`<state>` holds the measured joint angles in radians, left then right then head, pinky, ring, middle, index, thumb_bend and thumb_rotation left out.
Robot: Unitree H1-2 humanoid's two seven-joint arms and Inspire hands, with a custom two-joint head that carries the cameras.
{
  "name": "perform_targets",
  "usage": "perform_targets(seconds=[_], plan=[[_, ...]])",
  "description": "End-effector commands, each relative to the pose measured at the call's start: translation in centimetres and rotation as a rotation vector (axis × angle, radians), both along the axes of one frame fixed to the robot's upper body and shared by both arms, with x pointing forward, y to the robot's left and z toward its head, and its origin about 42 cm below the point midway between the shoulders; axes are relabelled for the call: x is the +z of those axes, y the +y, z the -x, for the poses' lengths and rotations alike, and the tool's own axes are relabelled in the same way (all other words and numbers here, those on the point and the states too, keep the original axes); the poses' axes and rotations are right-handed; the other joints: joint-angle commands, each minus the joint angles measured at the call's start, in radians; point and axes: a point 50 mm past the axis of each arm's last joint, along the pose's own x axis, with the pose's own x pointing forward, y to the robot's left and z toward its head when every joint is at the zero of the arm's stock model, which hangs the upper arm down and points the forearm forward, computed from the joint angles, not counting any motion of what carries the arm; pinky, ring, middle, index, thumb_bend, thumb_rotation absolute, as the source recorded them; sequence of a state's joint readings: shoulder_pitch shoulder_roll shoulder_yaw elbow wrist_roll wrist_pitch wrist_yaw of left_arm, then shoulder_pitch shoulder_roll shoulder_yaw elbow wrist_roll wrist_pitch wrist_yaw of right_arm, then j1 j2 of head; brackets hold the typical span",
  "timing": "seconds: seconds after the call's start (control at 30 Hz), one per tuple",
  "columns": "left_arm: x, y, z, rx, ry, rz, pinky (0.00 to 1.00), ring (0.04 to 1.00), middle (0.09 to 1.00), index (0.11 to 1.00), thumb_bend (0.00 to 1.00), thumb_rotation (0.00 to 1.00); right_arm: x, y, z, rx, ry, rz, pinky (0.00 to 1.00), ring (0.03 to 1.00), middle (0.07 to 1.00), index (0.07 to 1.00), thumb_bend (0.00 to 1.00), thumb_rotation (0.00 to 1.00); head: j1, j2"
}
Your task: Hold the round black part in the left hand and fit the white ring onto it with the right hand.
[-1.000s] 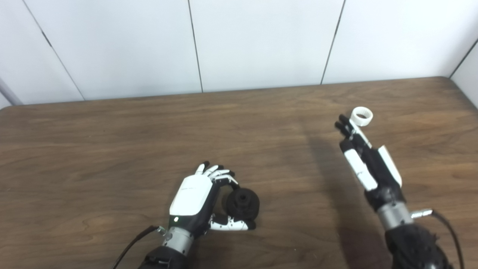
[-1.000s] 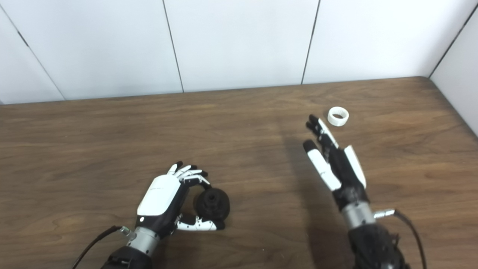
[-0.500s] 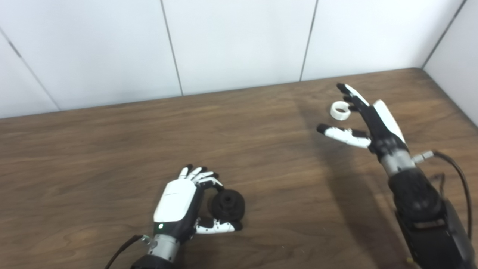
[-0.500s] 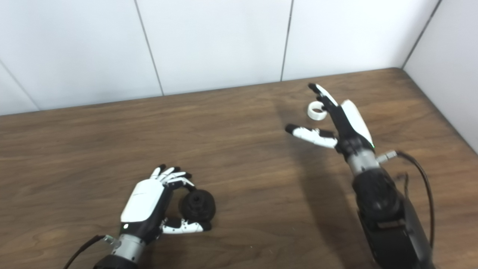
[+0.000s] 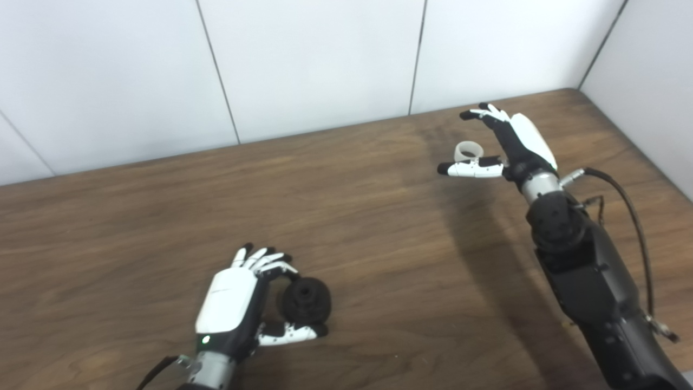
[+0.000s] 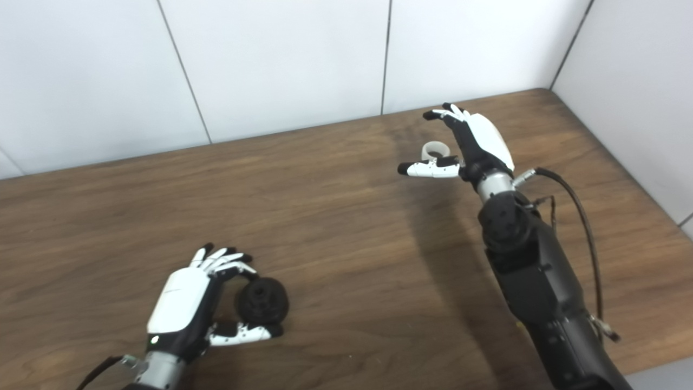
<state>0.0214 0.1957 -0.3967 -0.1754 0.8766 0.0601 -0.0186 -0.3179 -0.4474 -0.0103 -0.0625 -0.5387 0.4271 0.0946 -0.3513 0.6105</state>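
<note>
The round black part rests on the wooden table near the front, held between the fingers and thumb of my left hand. The white ring lies on the table at the back right. My right hand is open and hovers over the ring, fingers curved above its far side and thumb stretched out in front of it. The hand is not closed on the ring. The ring also shows in the right eye view, partly hidden by the thumb.
A white panelled wall runs along the table's back edge and a side wall stands at the right. A black cable hangs off the right forearm.
My right hand has reached farther back and turned palm down over the white ring, fingers curling around it. The camera has swung to the right. The left hand keeps its hold on the black part.
</note>
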Motion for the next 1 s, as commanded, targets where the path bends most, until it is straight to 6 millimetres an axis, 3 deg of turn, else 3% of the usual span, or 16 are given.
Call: perform_targets(seconds=[0.0, 0.4, 0.97], plan=[[-1.7, 1.7, 0.5, 0.034, 0.072, -0.061, 1.0, 0.89, 0.794, 0.483, 0.52, 0.05, 3.1, -0.5, -1.2, 0.0, -0.089, 0.063, 0.97, 1.0, 0.98, 0.822, 0.79, 0.33, -0.004, -0.001], [-1.6, 1.9, 0.4, 0.029, 0.058, -0.052, 1.0, 0.888, 0.792, 0.483, 0.52, 0.05, 4.6, -2.5, -4.0, -0.054, 0.009, 0.195, 1.0, 1.0, 0.982, 0.802, 0.85, 0.27, -0.015, -0.002], [-1.4, 2.0, 0.5, 0.026, 0.064, -0.061, 1.0, 0.891, 0.795, 0.483, 0.52, 0.05, 4.4, -3.4, -5.6, -0.062, 0.168, 0.264, 1.0, 1.0, 0.977, 0.779, 0.84, 0.28, -0.011, 0.012]])
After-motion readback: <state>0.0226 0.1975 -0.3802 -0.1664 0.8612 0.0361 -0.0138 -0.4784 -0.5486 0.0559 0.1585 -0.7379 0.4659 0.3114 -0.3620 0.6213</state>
